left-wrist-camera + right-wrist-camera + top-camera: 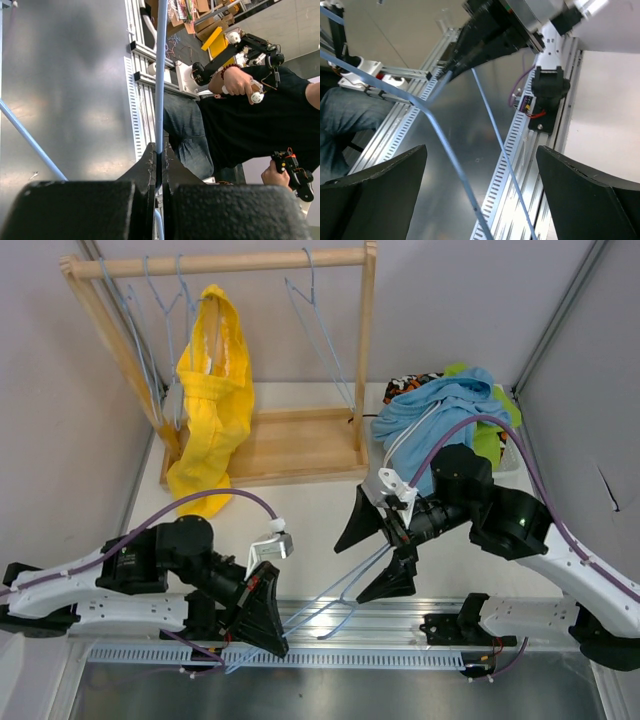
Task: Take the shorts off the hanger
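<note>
A pair of yellow shorts (212, 400) hangs from a wire hanger on the wooden rack (220, 262) at the back left of the bench (300, 505). At the back right, beside the rack's end post, other pairs lie in a heap: light blue shorts (440, 405) with a white drawstring on top, lime green shorts (490, 440) under their right edge and black patterned shorts (405, 387) showing behind. At the near edge, the left hand (270, 625) is clamped tight on a bare blue hanger (160, 75), the wire pinched between its closed fingers. The right hand (350, 573) sits just beside it with its fingers spread wide, the hanger's wire running through the gap between them without touching either one.
</note>
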Robot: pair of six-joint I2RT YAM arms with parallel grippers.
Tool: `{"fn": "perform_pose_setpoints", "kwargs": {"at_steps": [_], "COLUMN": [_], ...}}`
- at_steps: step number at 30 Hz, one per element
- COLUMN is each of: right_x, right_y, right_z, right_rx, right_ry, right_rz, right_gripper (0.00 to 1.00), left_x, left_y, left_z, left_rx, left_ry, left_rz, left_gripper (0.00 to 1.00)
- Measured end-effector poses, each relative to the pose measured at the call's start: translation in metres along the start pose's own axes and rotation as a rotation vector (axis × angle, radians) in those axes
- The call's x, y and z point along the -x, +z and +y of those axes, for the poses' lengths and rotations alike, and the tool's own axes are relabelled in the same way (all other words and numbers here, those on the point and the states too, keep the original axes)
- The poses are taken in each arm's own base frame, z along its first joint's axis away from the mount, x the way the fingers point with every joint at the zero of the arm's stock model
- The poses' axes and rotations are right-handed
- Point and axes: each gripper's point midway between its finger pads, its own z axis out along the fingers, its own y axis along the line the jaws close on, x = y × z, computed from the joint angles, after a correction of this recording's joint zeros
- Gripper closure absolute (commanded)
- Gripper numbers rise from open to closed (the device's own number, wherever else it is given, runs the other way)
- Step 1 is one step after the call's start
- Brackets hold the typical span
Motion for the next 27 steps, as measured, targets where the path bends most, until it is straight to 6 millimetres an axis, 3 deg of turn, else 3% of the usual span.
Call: {"fn": "perform_pose_setpoints", "kwargs": {"at_steps": [3,5,6,7,8,16,18,19,20,21,24,27], "right_x": [-0.008,-0.009,-0.009,-0.009,-0.010,-0.013,-0.013,-0.012,-0.012,-0.010,-0.006,-0.001], "right_y": [0.002,0.001,0.001,0.001,0.001,-0.001,-0.002,-0.003,-0.004,-0.006,-0.012,-0.019], "right_z": [-0.006,-0.007,-0.007,-0.008,-0.006,0.002,0.001,0.002,0.003,0.003,0.003,-0.003], "right_rx": [-0.024,-0.031,-0.031,-0.032,-0.020,-0.002,-0.011,-0.015,-0.020,-0.024,-0.054,-0.124], "right_ry": [0.001,-0.009,-0.018,-0.030,-0.032,-0.059,-0.069,-0.071,-0.074,-0.077,-0.094,-0.095], "right_rz": [0.020,0.021,0.021,0.020,0.022,0.016,0.006,0.001,-0.003,-0.008,-0.026,-0.030], "right_gripper": [0.02,0.17,0.61,0.86,1.00,1.00,1.00,1.00,1.00,1.00,1.00,1.00], "left_x": [0.003,0.003,0.004,0.004,0.005,0.010,0.014,0.019,0.024,0.030,0.055,0.069], "left_y": [-0.001,-0.003,-0.004,-0.005,-0.007,-0.017,-0.021,-0.025,-0.029,-0.036,-0.062,-0.092], "left_z": [-0.004,-0.006,-0.008,-0.009,-0.010,-0.003,-0.002,-0.001,-0.001,-0.002,-0.005,0.007], "left_rx": [-0.009,-0.013,-0.016,-0.017,-0.015,0.064,0.097,0.123,0.147,0.183,0.306,0.459], "left_ry": [0.010,0.015,0.019,0.020,0.023,-0.001,0.004,0.016,0.022,0.029,0.020,0.001], "left_rz": [-0.010,-0.016,-0.020,-0.022,-0.032,-0.087,-0.112,-0.139,-0.159,-0.192,-0.320,-0.434], "left_gripper": [0.98,0.98,0.98,0.98,0.98,0.94,0.69,0.46,0.05,0.01,0.01,0.01]}}
